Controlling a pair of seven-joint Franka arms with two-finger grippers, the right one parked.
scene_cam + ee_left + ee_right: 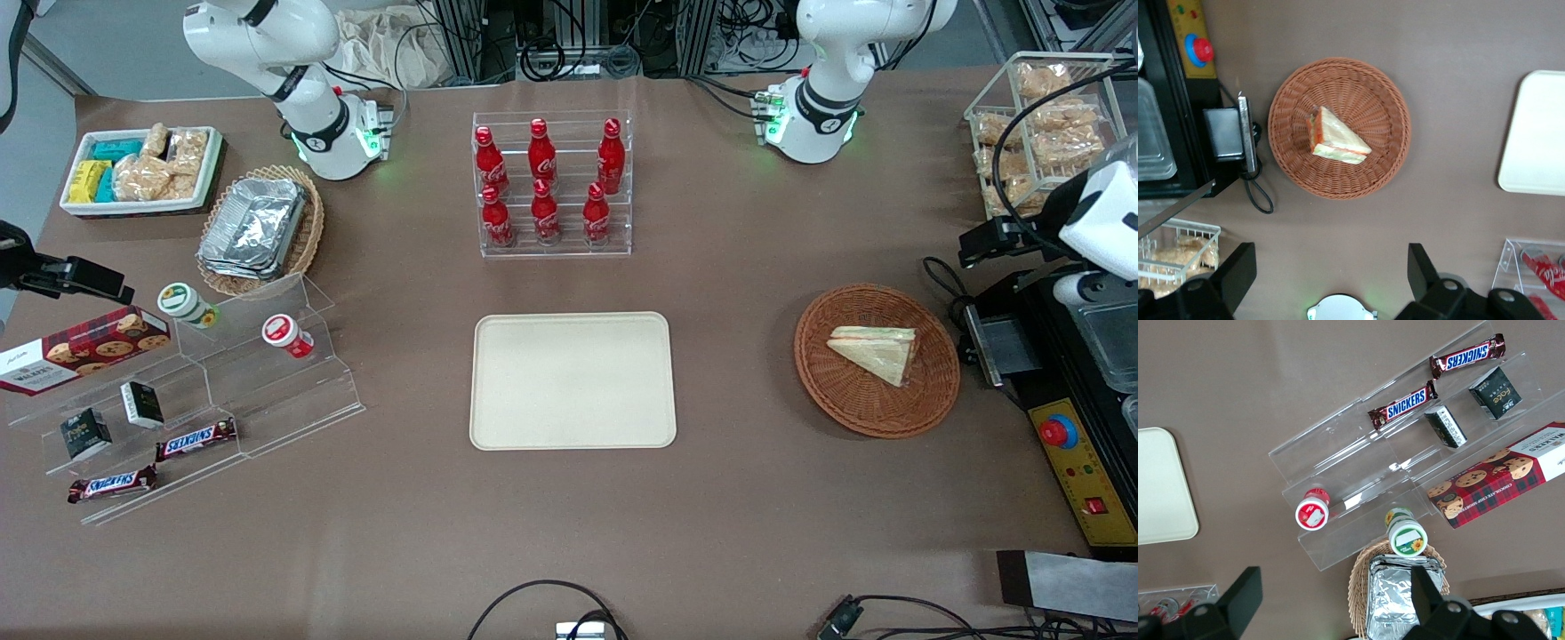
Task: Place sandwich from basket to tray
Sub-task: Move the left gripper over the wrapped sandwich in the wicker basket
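Brown paper covers the whole table (729, 498). Toward the parked arm's end stands a clear stepped stand (222, 391) with 2 candy bars (196, 438), a cookie box (82, 348) and 2 small tubs (286, 336), and farther from the front camera an oval basket of foil containers (258, 229) sits beside a white bin of snacks (142, 171). At the middle lies the cream tray (573, 380), bare, with a clear rack of 6 red bottles (551, 182) farther from the camera. Toward the working arm's end sits the round wicker basket (877, 359), well apart from the tray, and the sandwich (876, 351) lies in it, flat on the weave. The gripper (1331, 277) hangs high above the table near the basket, its 2 black fingers (1238, 270) spread wide and holding nothing.
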